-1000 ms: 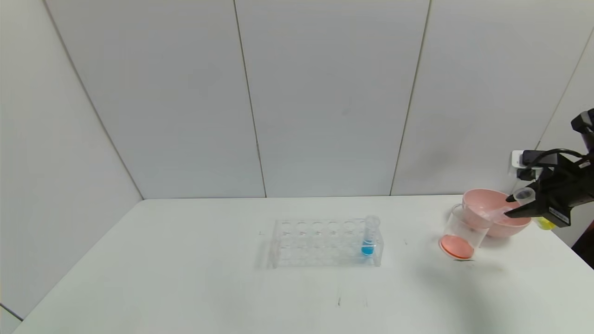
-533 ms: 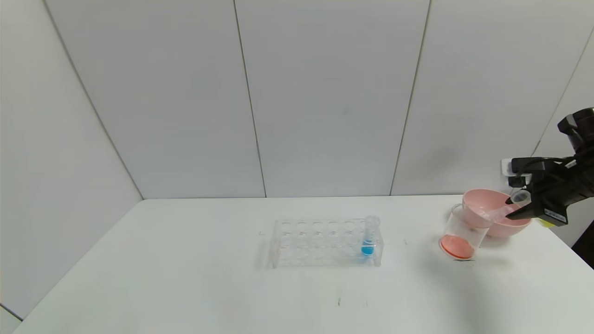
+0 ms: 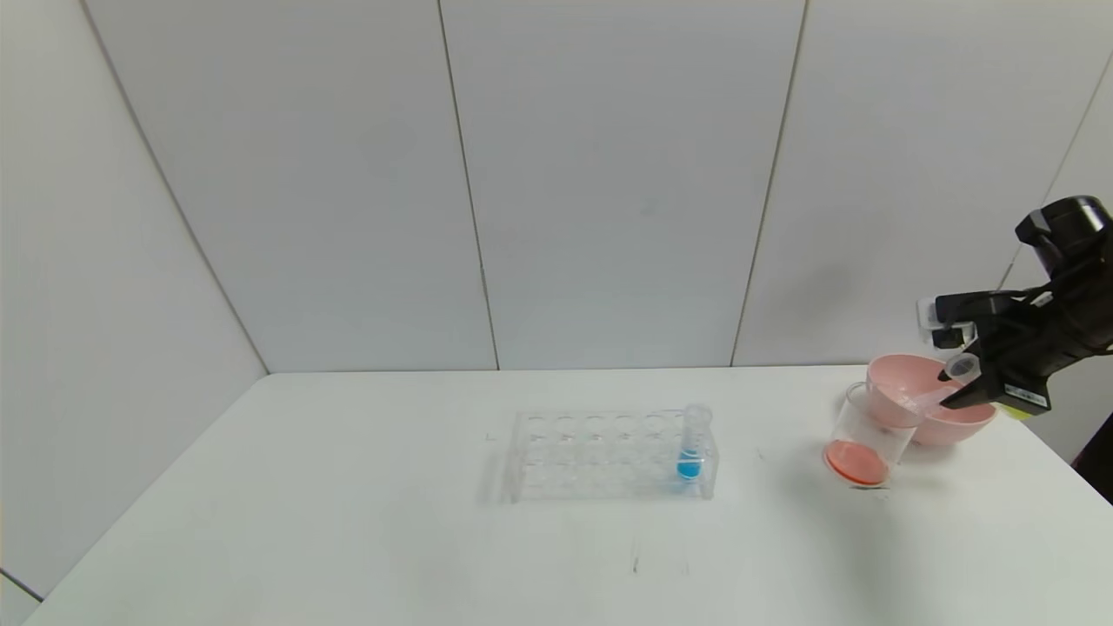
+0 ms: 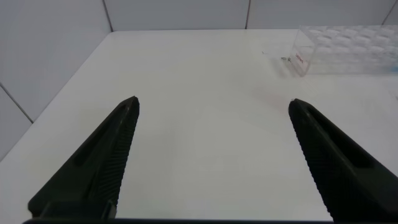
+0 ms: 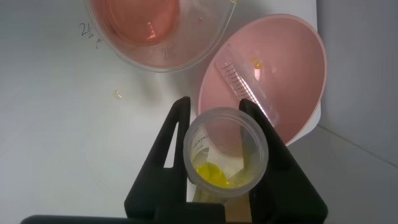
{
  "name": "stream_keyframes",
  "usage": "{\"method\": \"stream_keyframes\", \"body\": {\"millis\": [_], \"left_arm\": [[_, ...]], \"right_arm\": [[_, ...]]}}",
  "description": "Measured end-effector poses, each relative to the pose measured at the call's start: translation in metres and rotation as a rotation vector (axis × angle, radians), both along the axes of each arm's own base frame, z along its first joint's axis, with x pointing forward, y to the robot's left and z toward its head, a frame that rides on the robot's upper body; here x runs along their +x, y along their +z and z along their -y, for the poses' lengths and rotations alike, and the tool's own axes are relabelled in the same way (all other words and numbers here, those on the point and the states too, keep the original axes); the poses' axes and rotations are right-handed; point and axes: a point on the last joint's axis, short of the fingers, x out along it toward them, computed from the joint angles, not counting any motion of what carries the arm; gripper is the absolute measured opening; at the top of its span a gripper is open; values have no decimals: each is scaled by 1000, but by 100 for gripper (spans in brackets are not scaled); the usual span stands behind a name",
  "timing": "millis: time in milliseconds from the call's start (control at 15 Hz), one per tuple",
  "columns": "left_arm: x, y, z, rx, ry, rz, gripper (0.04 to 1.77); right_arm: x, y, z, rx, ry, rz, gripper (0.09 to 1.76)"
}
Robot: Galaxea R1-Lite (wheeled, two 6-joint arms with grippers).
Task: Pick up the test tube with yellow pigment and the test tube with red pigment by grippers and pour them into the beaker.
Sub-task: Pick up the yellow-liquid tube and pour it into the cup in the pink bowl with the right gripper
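Nearest the robot, left pincer (image 4: 211, 155) hangs well above bare white counter (image 3: 348, 522), fingers spread wide w/ nothing btwn them; clear rack's end shows beyond it in left wrist view. Mid-counter, clear tube rack (image 3: 609, 455) has one upright tube w/ blue liquid (image 3: 693, 443) in a hole at its right end; other holes look vacant. Further right, near counter's right edge, the beaker (image 3: 865, 435) stands w/ a layer of red-orange liquid on its bottom, just in front-left of pink bowl (image 3: 935, 409), the two touching or nearly so in head view. Inside pink bowl lies a clear graduated tube (image 5: 245, 90), tilted against the wall, apparently drained; whether it's the red one can't tell. A small yellow speck sits on bowl wall beside it. Right pincer (image 3: 956, 382) is raised over bowl's right-hand rim, pressed together on the test tube with yellow pigment (image 5: 225, 155), pinching it just below the flared rim. In right wrist view tube mouth faces the camera, yellow liquid pooled at the bottom, but tube is clearly tilted. Tube is above bowl's near edge, beaker lies to robot's left, apart from tube mouth.
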Motion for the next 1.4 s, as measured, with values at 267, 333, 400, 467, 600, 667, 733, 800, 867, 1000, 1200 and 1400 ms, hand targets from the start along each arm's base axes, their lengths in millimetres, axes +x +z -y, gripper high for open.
{"method": "stream_keyframes", "body": {"millis": [267,333,400,467,600,667,733,800,867,1000,1200,1400], "left_arm": [[0,0,0,0,0,0,172],[0,0,0,0,0,0,172],[0,0,0,0,0,0,172],[0,0,0,0,0,0,172],[0,0,0,0,0,0,172],[0,0,0,0,0,0,172],[0,0,0,0,0,0,172],[0,0,0,0,0,0,172],[0,0,0,0,0,0,172],[0,0,0,0,0,0,172],[0,0,0,0,0,0,172],[0,0,0,0,0,0,172]], "right_arm": [[7,5,-9,-87,28,-45,60],[8,7,-12,-97,31,-54,60],[11,9,-15,-116,33,-58,60],[14,10,-17,-139,32,-56,60],[19,8,-21,-200,43,-60,60],[21,7,-24,-221,48,-62,60],[23,5,-26,-227,53,-62,60],[24,3,-29,-234,59,-66,60],[25,2,-32,-257,60,-70,60],[28,0,-38,-304,70,-78,60],[32,-3,-44,-345,73,-72,60],[34,-5,-51,-405,70,-77,60]]}}
